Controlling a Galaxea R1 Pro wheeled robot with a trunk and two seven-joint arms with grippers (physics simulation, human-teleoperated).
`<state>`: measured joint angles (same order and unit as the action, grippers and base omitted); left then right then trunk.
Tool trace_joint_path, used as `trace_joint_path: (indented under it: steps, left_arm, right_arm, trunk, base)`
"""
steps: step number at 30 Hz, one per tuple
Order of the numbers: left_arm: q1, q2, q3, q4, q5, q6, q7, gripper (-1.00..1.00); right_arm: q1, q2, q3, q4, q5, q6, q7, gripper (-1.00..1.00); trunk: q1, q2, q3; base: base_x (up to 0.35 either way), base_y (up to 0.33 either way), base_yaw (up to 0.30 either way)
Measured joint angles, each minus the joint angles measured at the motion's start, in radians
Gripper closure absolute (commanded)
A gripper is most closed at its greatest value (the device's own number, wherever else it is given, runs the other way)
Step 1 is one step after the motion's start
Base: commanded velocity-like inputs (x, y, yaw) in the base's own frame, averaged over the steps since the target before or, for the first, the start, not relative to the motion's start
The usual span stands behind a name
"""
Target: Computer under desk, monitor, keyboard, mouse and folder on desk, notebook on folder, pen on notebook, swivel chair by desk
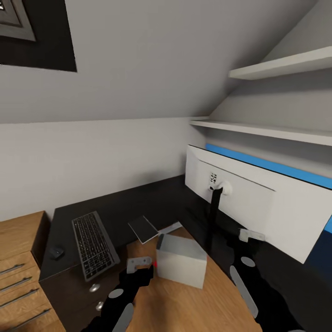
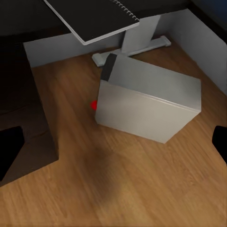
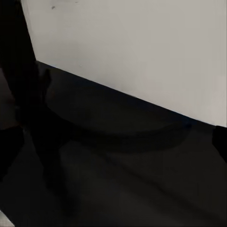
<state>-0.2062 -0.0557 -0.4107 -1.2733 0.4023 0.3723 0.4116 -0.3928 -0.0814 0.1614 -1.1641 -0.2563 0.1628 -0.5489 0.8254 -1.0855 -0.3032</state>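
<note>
Fingers of my left gripper [image 2: 113, 146] stand wide apart, dark tips at either edge of the wrist view, holding nothing, over light wood floor [image 2: 118, 189]. Just beyond them sits the light grey-white boxy computer tower [image 2: 149, 104], a small red dot at its lower corner, apart from both tips. Past the tower stands a white slab desk leg with its foot [image 2: 137, 40], and above that a dark spiral-bound notebook [image 2: 94, 16] overhangs the edge of the glossy black L-shaped desk [image 1: 138, 203].

From the head view, my left arm [image 1: 115, 299] reaches forward and down, its grey gripper [image 1: 139, 263] just beside the tower [image 1: 182, 260]. Off to its left on the desk lie the slim dark-keyed keyboard [image 1: 93, 245] and, further left, the small dark mouse [image 1: 56, 251].

My right gripper [image 1: 251, 236] hovers low above the desk top, near the black curved stand [image 1: 213, 221] of the wide monitor [image 1: 249, 203], whose grey-white back faces me. Its fingers [image 3: 9, 146] are parted as well, empty, pointing along the black surface toward the monitor's pale back [image 3: 132, 47].
</note>
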Motion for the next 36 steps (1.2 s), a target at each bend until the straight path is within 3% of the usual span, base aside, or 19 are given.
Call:
trace_joint_path:
  steps: [4, 5, 6, 8, 20, 36]
  left_arm:
    - [0.000, 0.000, 0.000, 0.000, 0.000, 0.000, 0.000, -1.00]
    - [0.000, 0.000, 0.000, 0.001, 0.000, 0.000, 0.001, -1.00]
    - [0.000, -0.001, 0.000, 0.001, 0.001, 0.000, 0.001, -1.00]
    - [0.000, -0.001, 0.000, 0.005, 0.001, 0.000, 0.001, -1.00]
    - [0.000, -0.003, 0.000, 0.021, 0.001, 0.000, 0.001, -1.00]
    - [0.000, -0.004, -0.001, 0.021, 0.001, 0.000, 0.000, -1.00]
  right_arm:
    - [0.000, -0.001, 0.044, 0.001, 0.000, -0.016, -0.001, -1.00]
    - [0.000, -0.002, 0.055, 0.004, 0.000, -0.038, 0.000, -1.00]
    - [0.000, -0.002, 0.111, 0.069, -0.002, -0.109, 0.006, -1.00]
    - [0.000, -0.003, 0.123, 0.076, 0.000, -0.123, 0.008, -1.00]
    - [0.000, 0.002, 0.132, 0.074, 0.000, -0.130, 0.005, -1.00]
    - [0.000, 0.002, 0.138, 0.081, 0.002, -0.137, 0.008, -1.00]
  trunk:
    - [0.000, 0.000, 0.000]
    - [0.000, 0.000, 0.000]
    - [0.000, 0.000, 0.000]
    - [0.000, 0.000, 0.000]
    - [0.000, 0.000, 0.000]
    - [0.000, 0.000, 0.000]
  base:
    - [0.087, 0.089, 0.000]
    - [0.176, 0.001, 0.000]
    - [0.141, 0.001, 0.000]
    - [0.052, 0.000, 0.000]
    - [0.016, 0.000, 0.000]
    - [0.174, 0.000, 0.000]
